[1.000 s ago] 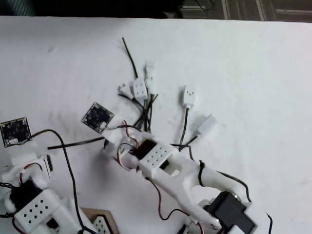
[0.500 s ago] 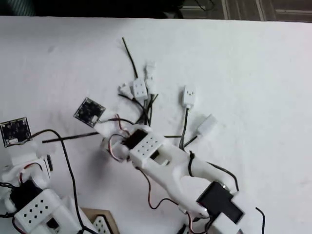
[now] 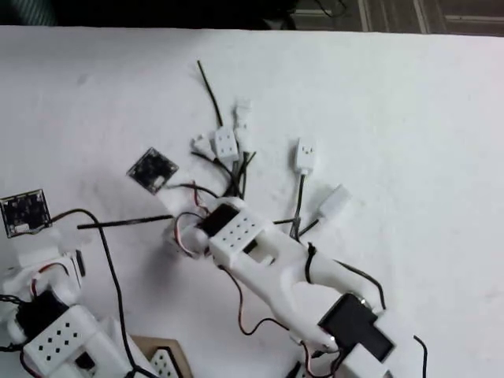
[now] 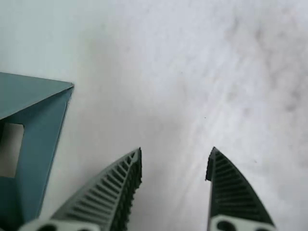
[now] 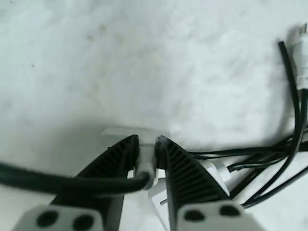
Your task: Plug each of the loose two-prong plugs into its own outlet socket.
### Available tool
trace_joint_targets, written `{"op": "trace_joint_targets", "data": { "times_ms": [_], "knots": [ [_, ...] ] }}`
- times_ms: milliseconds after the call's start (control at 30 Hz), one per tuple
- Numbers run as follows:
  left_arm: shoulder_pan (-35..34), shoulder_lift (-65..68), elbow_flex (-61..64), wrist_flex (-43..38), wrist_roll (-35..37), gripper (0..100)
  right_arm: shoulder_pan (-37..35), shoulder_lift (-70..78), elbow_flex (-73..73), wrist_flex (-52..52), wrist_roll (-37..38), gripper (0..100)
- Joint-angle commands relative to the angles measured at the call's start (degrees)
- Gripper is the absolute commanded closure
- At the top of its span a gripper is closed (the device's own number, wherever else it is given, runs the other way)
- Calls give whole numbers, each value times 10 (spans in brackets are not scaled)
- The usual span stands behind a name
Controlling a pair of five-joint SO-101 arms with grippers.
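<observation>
Your right gripper (image 5: pixel 147 140) has its fingers (image 5: pixel 113 166) pinched almost together on a small white two-prong plug (image 5: pixel 146 172). The plug's black cord (image 5: pixel 67 183) trails off across one finger. The plug is held low over the white surface (image 3: pixel 409 118), beside a tangle of black cables (image 5: pixel 269 163). In the high view that arm lies stretched toward the middle of the surface. Beyond it rest a first outlet socket (image 3: pixel 226 143) and, apart from it, a second outlet socket (image 3: pixel 305 154), both face up. Your left gripper (image 4: pixel 175 151) hangs over bare surface with its fingers spread wide and nothing between them, and a teal box edge (image 4: pixel 33 120) lies near.
</observation>
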Motion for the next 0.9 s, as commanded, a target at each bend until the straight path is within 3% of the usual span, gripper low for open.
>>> {"op": "trace_joint_targets", "data": {
  "times_ms": [0,367,700,867],
  "knots": [
    [10,-7,-3,-4,4,774,15,24,4,35,-24,981],
    [10,-7,-3,-4,4,774,44,24,4,30,35,981],
    [10,-7,-3,-4,4,774,-5,57,-6,35,34,981],
    [10,-7,-3,-4,5,774,7,58,-8,35,34,981]
  ]
}}
